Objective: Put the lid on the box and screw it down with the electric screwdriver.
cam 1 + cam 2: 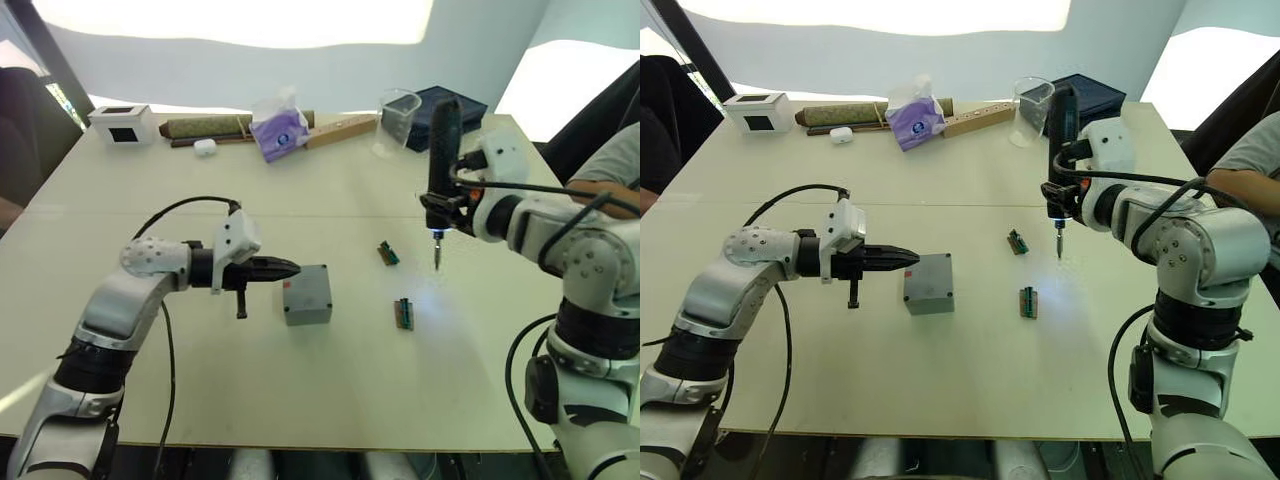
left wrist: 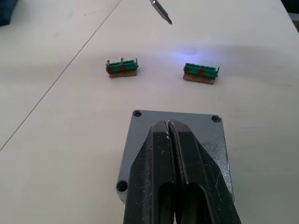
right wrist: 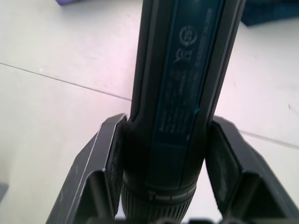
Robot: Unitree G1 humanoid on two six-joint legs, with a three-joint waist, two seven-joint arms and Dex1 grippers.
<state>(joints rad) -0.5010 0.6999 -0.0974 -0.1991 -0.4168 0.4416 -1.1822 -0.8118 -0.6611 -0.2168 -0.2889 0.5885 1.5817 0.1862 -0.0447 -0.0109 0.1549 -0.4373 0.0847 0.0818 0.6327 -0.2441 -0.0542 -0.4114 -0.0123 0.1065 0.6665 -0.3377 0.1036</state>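
The box [image 1: 307, 294] sits on the table [image 1: 330, 390] with the lid [image 2: 177, 122] on top. The left gripper [image 1: 290, 267] has its fingers pressed together, tips at the box's left edge. To the box's right, the right gripper [image 3: 163, 154] clamps the electric screwdriver [image 1: 441, 160], long axis upright, bit pointing down above the table, near two small green parts [image 1: 403, 313]

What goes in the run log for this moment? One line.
lid: on box | left gripper: shut, at box | right gripper: holds electric screwdriver upright, off box
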